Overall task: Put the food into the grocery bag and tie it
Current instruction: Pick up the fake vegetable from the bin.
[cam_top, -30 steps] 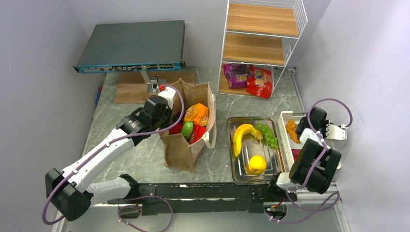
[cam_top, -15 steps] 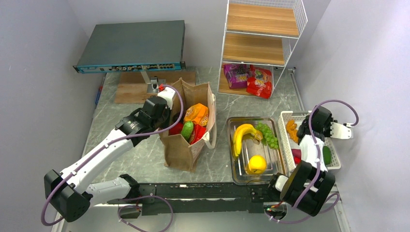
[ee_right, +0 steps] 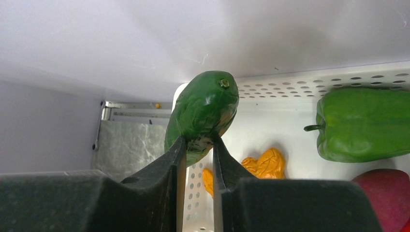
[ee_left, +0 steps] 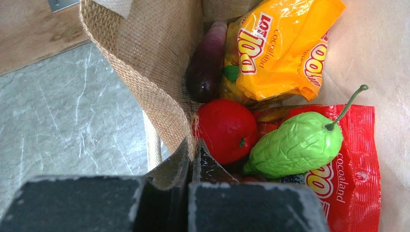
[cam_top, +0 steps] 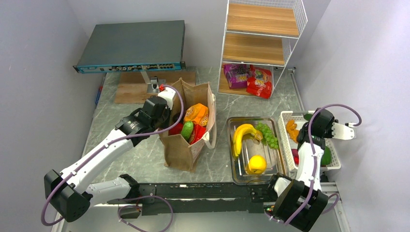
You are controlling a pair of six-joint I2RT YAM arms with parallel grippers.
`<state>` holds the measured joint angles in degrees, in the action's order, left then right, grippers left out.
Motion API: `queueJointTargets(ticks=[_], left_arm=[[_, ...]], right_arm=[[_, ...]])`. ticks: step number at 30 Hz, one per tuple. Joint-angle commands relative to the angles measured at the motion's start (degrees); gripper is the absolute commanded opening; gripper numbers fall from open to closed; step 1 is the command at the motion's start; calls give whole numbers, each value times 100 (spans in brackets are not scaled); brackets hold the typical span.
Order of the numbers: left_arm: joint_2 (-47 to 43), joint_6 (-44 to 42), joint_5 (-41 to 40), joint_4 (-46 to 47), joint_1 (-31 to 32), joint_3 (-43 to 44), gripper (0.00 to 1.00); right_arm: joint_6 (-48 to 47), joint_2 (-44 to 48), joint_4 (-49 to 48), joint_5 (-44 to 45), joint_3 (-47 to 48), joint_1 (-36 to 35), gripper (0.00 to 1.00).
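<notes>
The brown grocery bag (cam_top: 181, 150) stands open at mid-table. My left gripper (cam_top: 168, 124) is shut on its left rim (ee_left: 159, 92), fingertips pinching the edge (ee_left: 193, 145). Inside lie an orange snack packet (ee_left: 280, 48), a red apple (ee_left: 226, 129), a bumpy green gourd (ee_left: 295, 145), a red packet (ee_left: 355, 179) and a dark purple vegetable (ee_left: 208, 63). My right gripper (ee_right: 196, 142) is shut on a glossy dark green vegetable (ee_right: 205, 106), held above the far end of the white basket (cam_top: 290, 118); it also shows in the top view (cam_top: 308, 117).
The basket (ee_right: 314, 84) holds a green pepper (ee_right: 362, 123), an orange piece (ee_right: 266, 164) and a reddish item (ee_right: 382, 186). A metal tray (cam_top: 231, 150) holds a banana (cam_top: 241, 135), grapes (cam_top: 268, 134) and a lemon (cam_top: 256, 164). A shelf rack with packets (cam_top: 259, 81) stands behind.
My right arm has stretched up and swung right, carrying the dark green vegetable up from the basket. My left arm and the bag have not moved.
</notes>
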<state>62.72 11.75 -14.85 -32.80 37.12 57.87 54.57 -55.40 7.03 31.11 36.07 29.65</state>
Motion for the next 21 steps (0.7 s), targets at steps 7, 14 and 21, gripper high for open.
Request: queueJointTargets(ticks=[7, 14, 21], left_arm=[[-9, -47, 24, -37, 37, 162, 0], [-12, -52, 44, -58, 39, 168, 0], [3, -57, 61, -68, 33, 184, 0]], right_arm=[[-552, 260, 230, -1126, 598, 18, 0], [-658, 324, 313, -2164, 937, 16, 0], [-759, 417, 381, -3470, 1193, 18, 0]])
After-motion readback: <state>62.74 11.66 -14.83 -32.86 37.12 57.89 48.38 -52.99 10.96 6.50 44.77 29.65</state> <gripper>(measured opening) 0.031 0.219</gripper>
